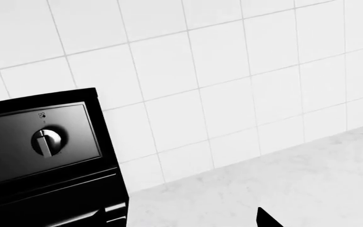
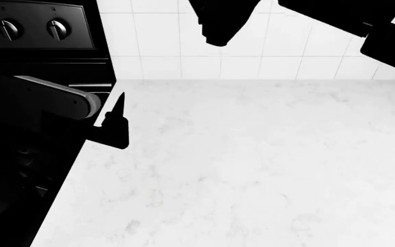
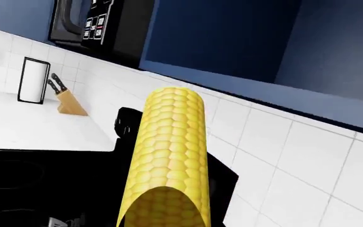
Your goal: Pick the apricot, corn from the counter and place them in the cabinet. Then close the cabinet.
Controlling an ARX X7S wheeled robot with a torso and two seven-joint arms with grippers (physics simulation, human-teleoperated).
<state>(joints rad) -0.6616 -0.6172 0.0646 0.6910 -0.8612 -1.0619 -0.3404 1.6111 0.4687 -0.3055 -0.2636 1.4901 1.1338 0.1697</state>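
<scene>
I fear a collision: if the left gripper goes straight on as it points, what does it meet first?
Probably the white tiled wall, just beside the stove's control panel; depth is unclear.

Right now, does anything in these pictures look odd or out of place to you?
Only one thing: the corn fills the right wrist view, raised in front of the tiled wall and blue cabinets rather than lying on the counter. Nothing looks spilled or broken; no apricot is in view.
</scene>
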